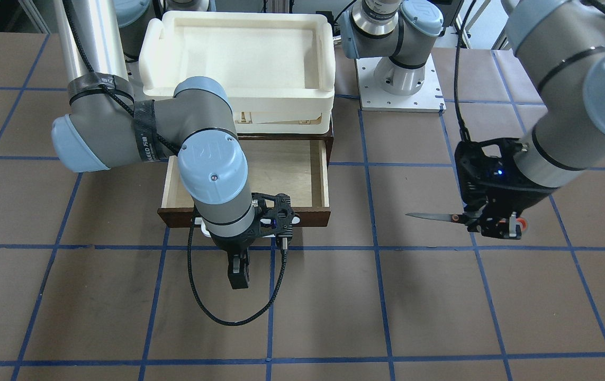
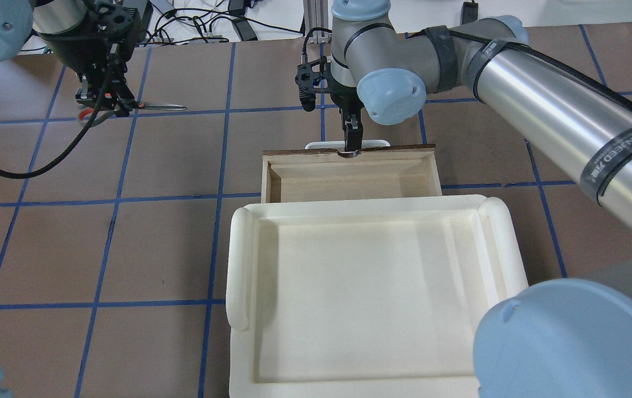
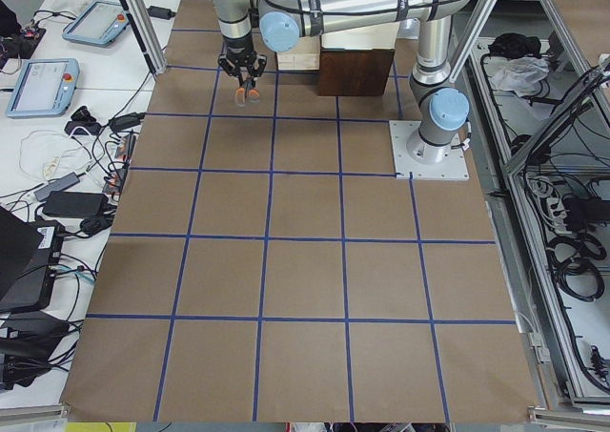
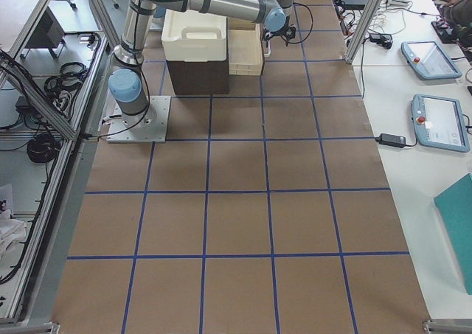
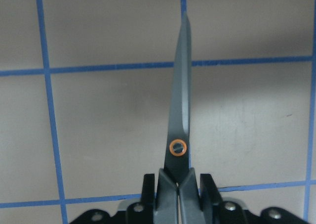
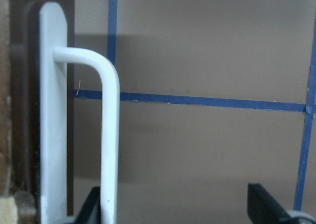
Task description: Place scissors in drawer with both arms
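I see the left gripper (image 1: pixel 487 225) clamping the scissors (image 5: pixel 180 110) well apart from the open drawer (image 2: pixel 267 182); the right gripper (image 1: pixel 238 274) stands spread at its handle (image 6: pixel 109 135).

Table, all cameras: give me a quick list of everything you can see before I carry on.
scissors: one, dark grey blades, orange pivot ring, gripped in the left tool, away from the drawer.
drawer: one, brown front, pale wood inside, pulled open, no contents visible.
drawer handle: one, white bar, on the drawer front.
tray: one, cream-white, raised over the drawer's back end.
table: one, brown, blue tape grid.
pendants: two, grey, blue screens, side bench.
left tool: one, black, shut on the scissors.
right tool: one, black, open at the drawer handle.
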Action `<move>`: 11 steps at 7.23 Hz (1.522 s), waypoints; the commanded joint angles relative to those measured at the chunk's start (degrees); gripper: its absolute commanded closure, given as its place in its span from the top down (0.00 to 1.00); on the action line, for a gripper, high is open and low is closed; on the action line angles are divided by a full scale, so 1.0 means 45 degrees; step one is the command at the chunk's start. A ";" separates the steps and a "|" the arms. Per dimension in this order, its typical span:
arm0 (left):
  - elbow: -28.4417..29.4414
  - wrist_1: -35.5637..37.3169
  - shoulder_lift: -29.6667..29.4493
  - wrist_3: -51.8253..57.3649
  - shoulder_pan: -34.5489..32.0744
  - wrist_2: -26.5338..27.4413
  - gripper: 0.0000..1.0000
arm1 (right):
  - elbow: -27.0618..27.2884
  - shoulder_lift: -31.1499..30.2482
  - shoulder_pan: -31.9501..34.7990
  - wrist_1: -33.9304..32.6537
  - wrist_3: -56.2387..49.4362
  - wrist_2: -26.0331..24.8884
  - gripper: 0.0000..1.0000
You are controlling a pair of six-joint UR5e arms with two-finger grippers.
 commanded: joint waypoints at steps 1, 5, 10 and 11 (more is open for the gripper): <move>-0.0671 -0.0227 0.0770 -0.1770 -0.1735 0.0248 0.00 | -0.0069 0.0092 -0.0024 -0.0102 -0.0001 -0.0001 1.00; -0.1279 -0.0168 0.1241 -0.4391 -0.4144 0.0210 0.00 | -0.0089 0.0111 -0.0082 -0.0747 -0.0274 -0.0020 1.00; -0.1574 -0.0012 0.1124 -0.4786 -0.4245 0.0171 0.00 | -0.0264 -0.0335 -0.0199 -0.0649 0.0311 0.0175 1.00; -0.1593 -0.0011 0.1104 -0.4806 -0.4245 0.0093 0.00 | -0.0284 -0.0492 -0.0354 -0.0533 0.0505 0.0233 1.00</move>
